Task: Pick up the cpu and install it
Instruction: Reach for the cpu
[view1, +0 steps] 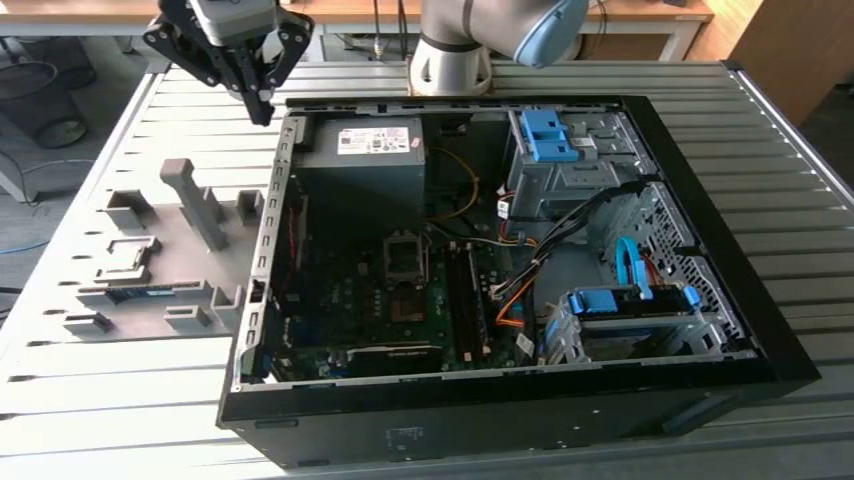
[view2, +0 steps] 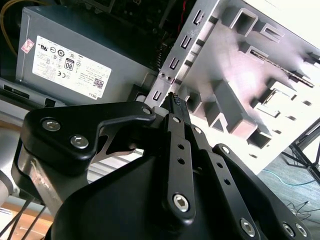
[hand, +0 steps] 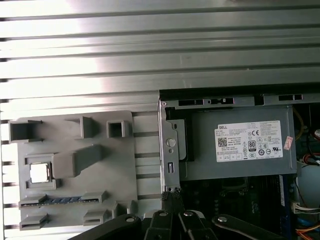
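Observation:
The cpu (hand: 39, 173) is a small bright square chip lying flat in a recess of the grey holder tray (hand: 115, 172), beside the open computer case (view1: 694, 210). My gripper (view1: 262, 112) hangs above the case's far corner on the exterior view's left, near the grey power supply (view1: 358, 150). Its black fingers (view2: 174, 120) are pressed together with nothing between them. In the first wrist view the gripper (hand: 170, 198) sits over the case's edge, well apart from the cpu. The dark square socket frame (view1: 404, 255) stands on the motherboard in the middle of the case.
A long memory stick (hand: 56, 200) lies in the tray close to the cpu. The tray carries raised grey blocks (view1: 194, 205). Inside the case are cables (view1: 521, 270), blue drive brackets (view1: 627, 300) and the motherboard. The arm's base (view1: 450, 60) stands behind the case on the slatted metal table (view1: 120, 400).

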